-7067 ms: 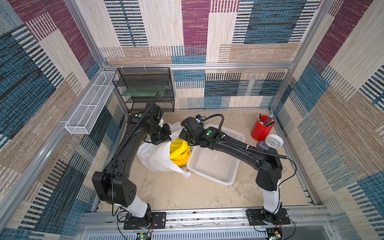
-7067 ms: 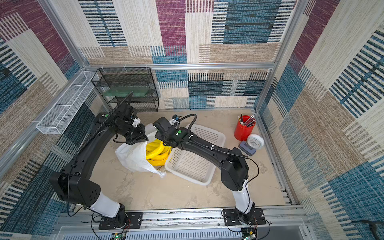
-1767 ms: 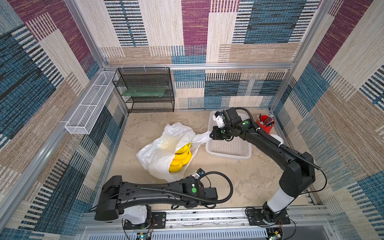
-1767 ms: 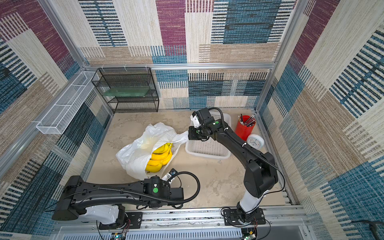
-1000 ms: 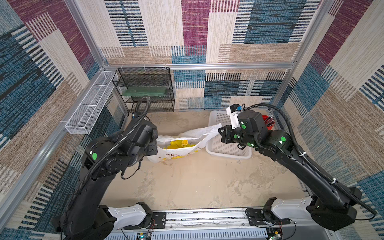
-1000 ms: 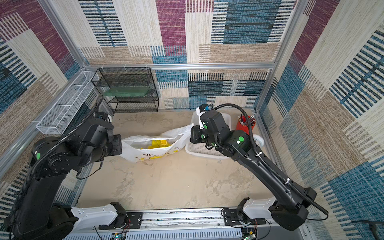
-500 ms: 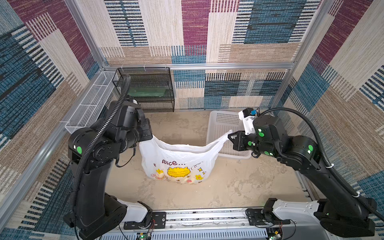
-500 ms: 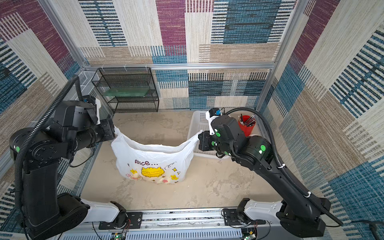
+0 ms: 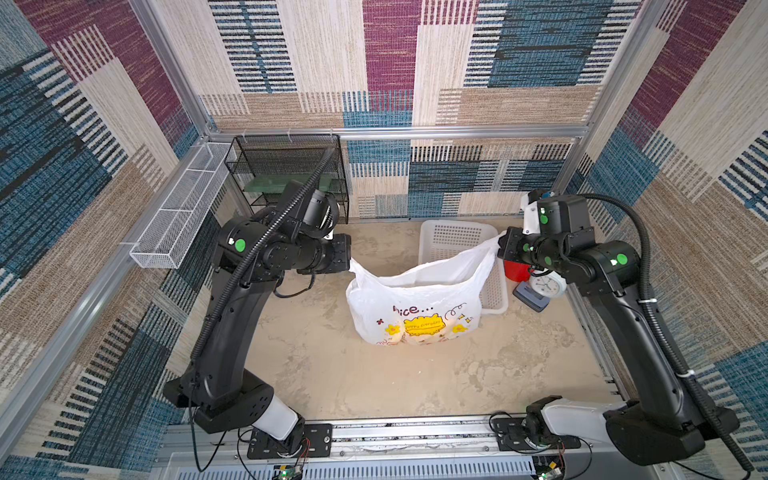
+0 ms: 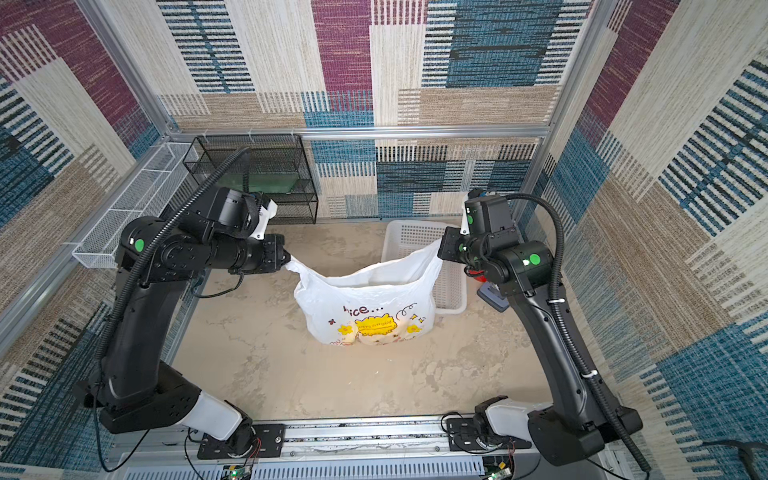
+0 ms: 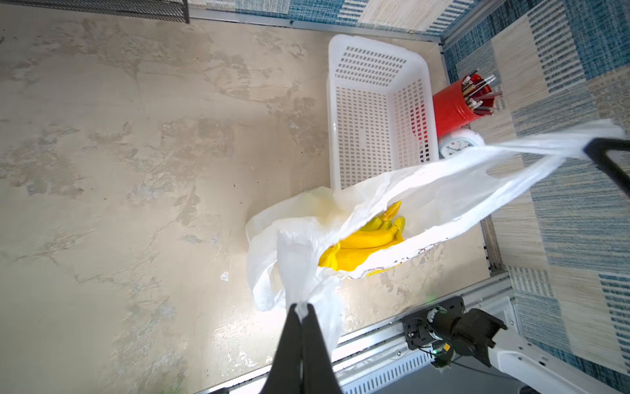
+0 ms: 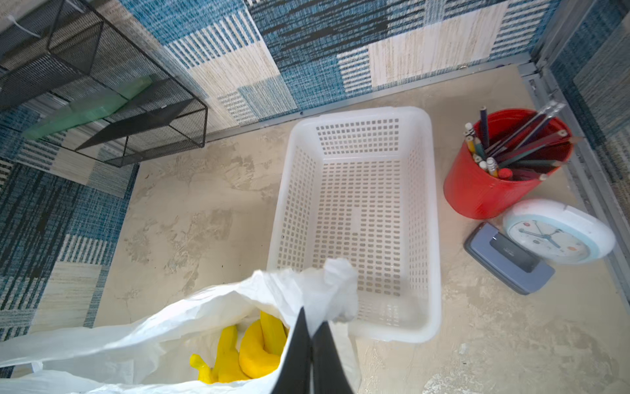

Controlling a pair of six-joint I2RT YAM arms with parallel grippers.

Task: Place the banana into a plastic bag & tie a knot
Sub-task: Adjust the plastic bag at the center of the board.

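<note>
In both top views the thin, translucent white plastic bag with yellow cartoon prints [image 9: 415,299] hangs stretched over the beige table [image 9: 332,374], slightly below centre. The left claw [image 9: 348,261] at its ten o'clock and the right claw [image 9: 500,245] at its two o'clock each pinch a handle strip, jaws fully closed. In the left wrist view yellow bananas [image 11: 364,238] lie inside the bag; the right wrist view shows them too.

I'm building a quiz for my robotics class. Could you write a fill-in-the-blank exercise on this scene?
1. The left gripper and right gripper each pinch one ___ of the bag.
2. The bag holds yellow ___.
3. Pencils stand in a ___ cup.

Missing words: handle; bananas; red.
</note>
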